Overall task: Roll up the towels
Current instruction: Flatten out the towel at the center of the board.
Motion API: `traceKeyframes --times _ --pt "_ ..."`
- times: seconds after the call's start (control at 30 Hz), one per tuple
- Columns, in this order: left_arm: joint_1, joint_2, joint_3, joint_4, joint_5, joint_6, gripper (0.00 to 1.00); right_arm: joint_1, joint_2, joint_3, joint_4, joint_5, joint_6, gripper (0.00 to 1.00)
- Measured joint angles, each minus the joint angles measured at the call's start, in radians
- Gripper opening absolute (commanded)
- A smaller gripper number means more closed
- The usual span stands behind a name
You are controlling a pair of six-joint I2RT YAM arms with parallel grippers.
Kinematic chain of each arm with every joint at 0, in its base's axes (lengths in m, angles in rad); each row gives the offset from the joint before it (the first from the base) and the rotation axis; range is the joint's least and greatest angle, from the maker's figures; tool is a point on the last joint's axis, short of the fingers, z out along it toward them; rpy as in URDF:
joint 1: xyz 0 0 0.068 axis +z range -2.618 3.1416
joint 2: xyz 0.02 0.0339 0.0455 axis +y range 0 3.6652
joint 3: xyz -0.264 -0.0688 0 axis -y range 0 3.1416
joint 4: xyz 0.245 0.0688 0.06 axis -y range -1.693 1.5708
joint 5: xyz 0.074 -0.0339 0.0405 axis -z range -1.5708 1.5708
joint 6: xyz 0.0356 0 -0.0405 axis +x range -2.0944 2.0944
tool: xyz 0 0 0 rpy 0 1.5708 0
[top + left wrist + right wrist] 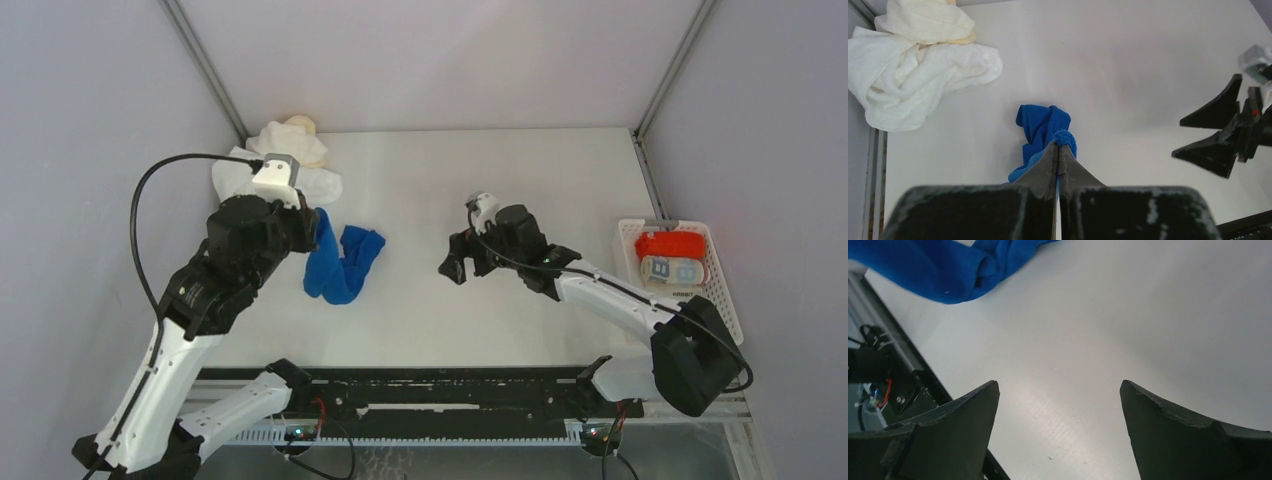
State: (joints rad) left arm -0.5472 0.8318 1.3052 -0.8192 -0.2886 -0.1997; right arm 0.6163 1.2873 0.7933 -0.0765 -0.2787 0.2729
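A royal blue towel (343,263) hangs crumpled down to the table, one corner pinched in my left gripper (320,230), which is shut on it. The left wrist view shows a tuft of blue towel (1040,127) poking out above that gripper (1058,148). A heap of white towels (280,170) (913,70), with a cream one (300,127) (928,20) showing from under the top one, lies in the back left corner. My right gripper (455,265) (1058,390) is open over bare table, right of the blue towel (943,267), holding nothing.
A white slatted basket (722,290) at the right edge holds a red roll (672,244) and a light-blue patterned roll (672,270). The black rail (440,395) runs along the table's near edge. Grey walls enclose the table.
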Motion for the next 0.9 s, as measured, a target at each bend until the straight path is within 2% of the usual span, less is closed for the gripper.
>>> traceKeyframes --times 0.2,0.47,0.6,0.8,0.9 --pt "0.0 0.086 0.047 0.02 0.053 -0.002 0.0 0.089 0.065 0.001 0.069 -0.019 0.001 0.91" --pt "-0.008 0.31 0.357 0.032 0.109 -0.002 0.0 0.092 0.016 0.001 0.132 0.005 0.0 0.92" --pt "-0.013 0.355 0.481 0.027 0.108 0.0 0.0 0.096 -0.031 0.001 0.202 -0.021 0.0 0.92" --pt "-0.014 0.438 0.756 0.001 0.108 0.014 0.0 0.098 -0.057 0.0 0.312 -0.047 0.0 0.93" --pt "-0.018 0.454 0.832 -0.006 0.108 0.027 0.0 0.098 -0.055 0.0 0.355 -0.057 -0.007 0.94"
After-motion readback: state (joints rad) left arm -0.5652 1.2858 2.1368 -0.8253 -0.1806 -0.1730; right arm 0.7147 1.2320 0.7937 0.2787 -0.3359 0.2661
